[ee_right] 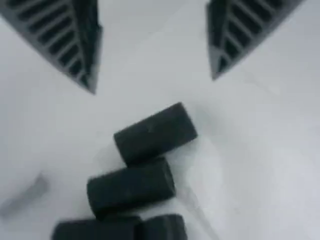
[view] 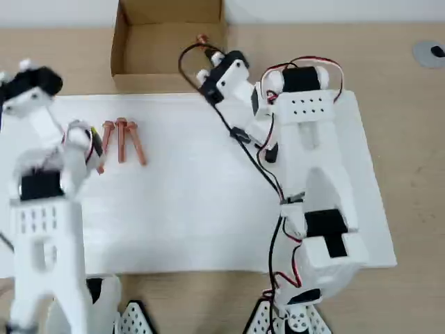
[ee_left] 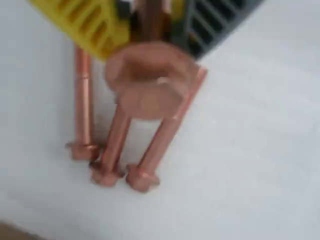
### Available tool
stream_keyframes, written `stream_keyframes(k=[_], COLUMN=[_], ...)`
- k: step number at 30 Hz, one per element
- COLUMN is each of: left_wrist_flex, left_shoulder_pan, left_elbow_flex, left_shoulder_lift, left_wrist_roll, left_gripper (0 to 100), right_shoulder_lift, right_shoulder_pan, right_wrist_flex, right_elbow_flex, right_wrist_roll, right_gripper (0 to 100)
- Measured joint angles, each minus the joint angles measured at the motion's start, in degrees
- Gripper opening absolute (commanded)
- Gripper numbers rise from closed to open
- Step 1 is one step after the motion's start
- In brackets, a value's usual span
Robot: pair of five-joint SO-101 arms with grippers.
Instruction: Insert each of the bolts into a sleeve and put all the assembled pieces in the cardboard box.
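Copper-coloured metal bolts [view: 122, 141], three of them, lie side by side on the white sheet [view: 195, 209] near the brown cardboard box [view: 167, 52], off its front left corner. The left gripper [ee_left: 150, 27] is clamped on a fourth bolt [ee_left: 150, 82] just above them. The right gripper [ee_right: 152, 77] hangs with its fingers apart over black cylindrical sleeves [ee_right: 152, 132] lying on the sheet.

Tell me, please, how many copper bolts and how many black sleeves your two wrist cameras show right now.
Copper-coloured metal bolts: 4, three lying on the white mat, one in the left gripper.
Black cylindrical sleeves: 4, two cut off at the picture's edge.
Total: 8.
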Motion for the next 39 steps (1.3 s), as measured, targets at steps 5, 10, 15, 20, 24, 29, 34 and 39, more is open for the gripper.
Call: stream_keyframes(k=[5,10,15,20,24,29,34,39], left_wrist_flex=[-2.90,-2.99,-2.99,-2.99,-2.99,-2.99,-2.99,-2.99], left_shoulder_pan=[-0.09,-0.09,-0.09,-0.09,-0.09,-0.09,-0.09,-0.09], left_elbow_flex=[12.04,18.64,23.21,27.60,29.19,29.63,29.98,31.30], left_shoulder_lift=[-18.11,-33.76,-45.54,-52.31,-54.86,-55.38,-55.47,-55.38], left_wrist_roll=[0.26,0.26,0.26,0.26,0.26,0.26,0.26,0.26], left_gripper=[1,1,1,1,1,1,1,1], right_shoulder_lift=[4.84,12.13,21.71,31.12,36.48,41.41,44.40,45.98], right_shoulder_pan=[0.00,0.00,0.00,-0.09,-0.26,-0.26,-1.05,-2.46], right_wrist_flex=[0.00,-1.76,-1.85,-0.53,1.93,2.46,4.48,5.01], right_elbow_flex=[-0.53,-6.86,-16.88,-25.67,-33.05,-40.70,-45.89,-48.70], right_wrist_roll=[10.37,12.13,12.13,12.13,11.96,10.55,10.02,10.02], right_gripper=[18.3,18.3,18.3,18.3,18.3,18.3,18.3,18.3])
